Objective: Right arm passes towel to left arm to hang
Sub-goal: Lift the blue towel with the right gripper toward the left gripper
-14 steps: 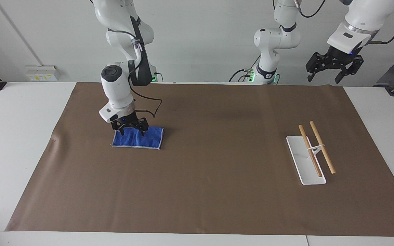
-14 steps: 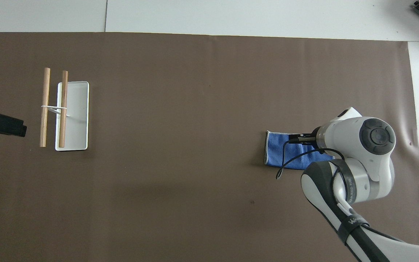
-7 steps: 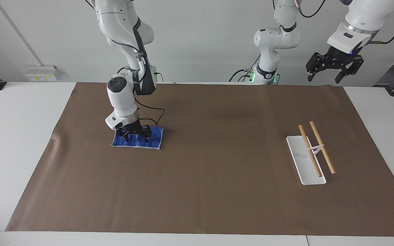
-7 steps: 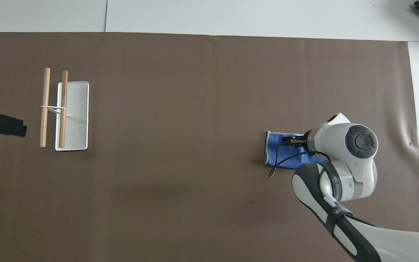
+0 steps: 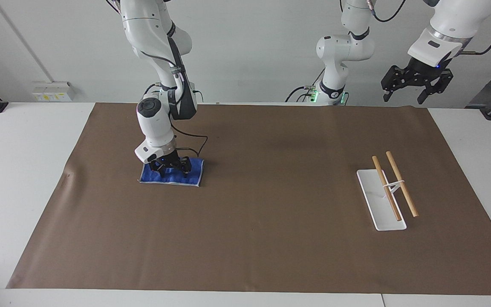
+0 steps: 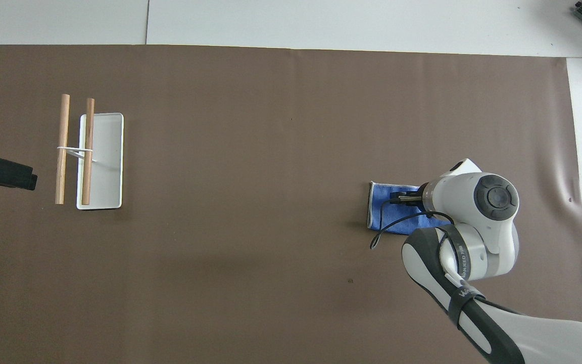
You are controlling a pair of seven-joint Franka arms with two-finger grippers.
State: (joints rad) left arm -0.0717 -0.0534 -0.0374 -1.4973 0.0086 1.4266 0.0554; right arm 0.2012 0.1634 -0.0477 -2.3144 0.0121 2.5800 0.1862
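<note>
Brown paper covers most of the white table [image 5: 24,140], and on it, toward the right arm's end, the right pincer [image 5: 169,169] is down on the towel [image 5: 190,172], its fingers spread and their tips pressed into the blue cloth near its middle. I cannot see cloth pinched between them, so I judge the grasp not yet made; closing comes next.

What the coming move turns on is that the towel lies directly beneath this pincer, flat on the paper, its long axis running along the table from one arm's end toward the other. The pincer's fingers line up along that same axis, so closing would gather a fold from the cloth's middle, not take a corner. In the overhead view the right arm's wrist covers much of the towel, leaving only the end toward the table's middle showing [image 6: 384,207].

Farther out, the left pincer [image 5: 416,85] waits high in the air with fingers apart, over the left arm's end of the table, well apart from the towel. The right arm is clearly nearer and must carry the cloth toward the middle for any handover.

Below that, a white tray [image 5: 371,200] with two wooden rods [image 5: 401,183] raised over it sits toward the left arm's end, likely the hanging place.

A plain pale wall [image 5: 249,51] closes the room.
</note>
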